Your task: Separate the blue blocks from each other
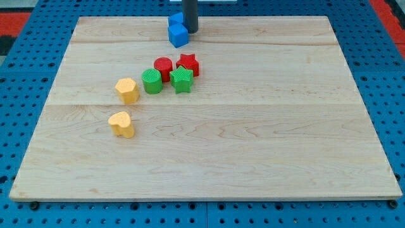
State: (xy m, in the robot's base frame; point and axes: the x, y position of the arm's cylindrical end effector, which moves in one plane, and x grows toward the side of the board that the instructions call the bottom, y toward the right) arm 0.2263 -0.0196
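Two blue blocks sit together near the top edge of the wooden board (253,158). The front one is a blue cube (178,35). The other blue block (174,21) is right behind it and touching it; its shape is partly hidden. My tip (190,30) stands just to the right of the blue blocks, against or very close to the cube's right side. The rod rises out of the view's top.
A red cylinder (163,68), a red star (188,64), a green cylinder (152,82) and a green star (181,79) cluster below the blue blocks. A yellow hexagon-like block (127,90) and a yellow heart-like block (121,124) lie to the left.
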